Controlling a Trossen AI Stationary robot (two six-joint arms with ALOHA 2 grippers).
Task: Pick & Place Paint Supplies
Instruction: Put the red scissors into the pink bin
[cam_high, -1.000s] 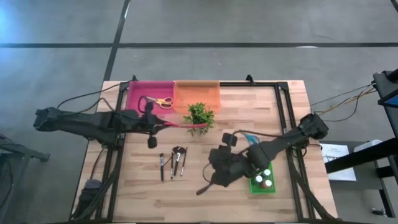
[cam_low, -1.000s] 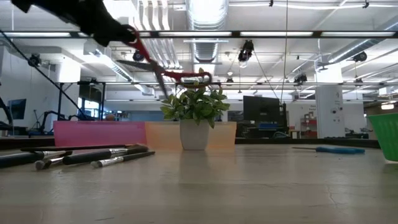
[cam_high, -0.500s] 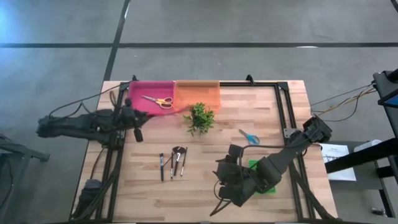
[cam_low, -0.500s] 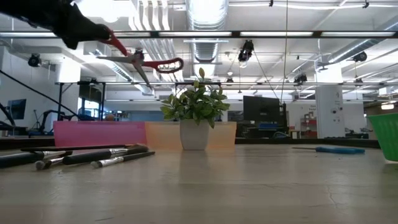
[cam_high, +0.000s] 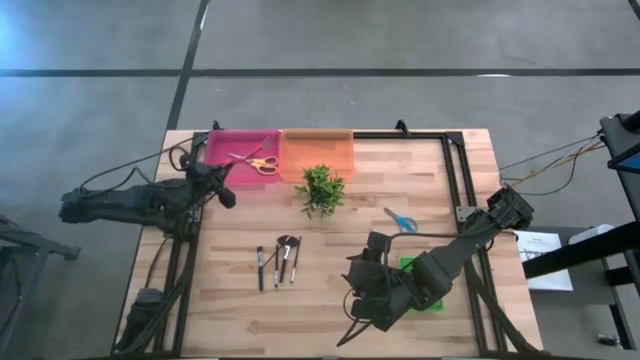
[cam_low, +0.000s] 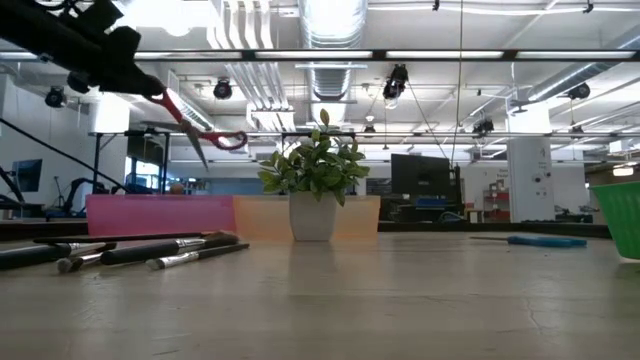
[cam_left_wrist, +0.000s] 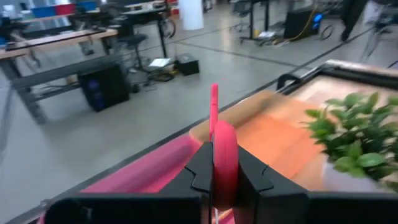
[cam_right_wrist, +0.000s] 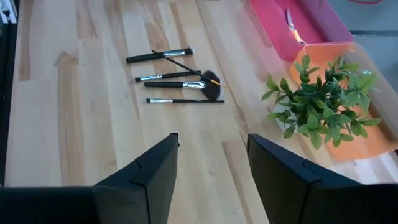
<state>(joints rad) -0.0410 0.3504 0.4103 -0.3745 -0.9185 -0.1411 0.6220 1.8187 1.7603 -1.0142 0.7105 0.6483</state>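
Red scissors (cam_low: 205, 128) are being held clamped in the left gripper (cam_high: 222, 181) above the pink bin (cam_high: 215, 150); release should be made low. The right gripper (cam_right_wrist: 211, 168), fingers apart, is being kept empty.

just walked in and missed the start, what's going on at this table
The left gripper is shut on a pair of red-handled scissors, holding them in the air above the pink bin, which has yellow-handled scissors in it. The right gripper is open and empty above the front of the table, near a green tray. Several brushes lie untouched in the middle, with a small plant by the orange bin.
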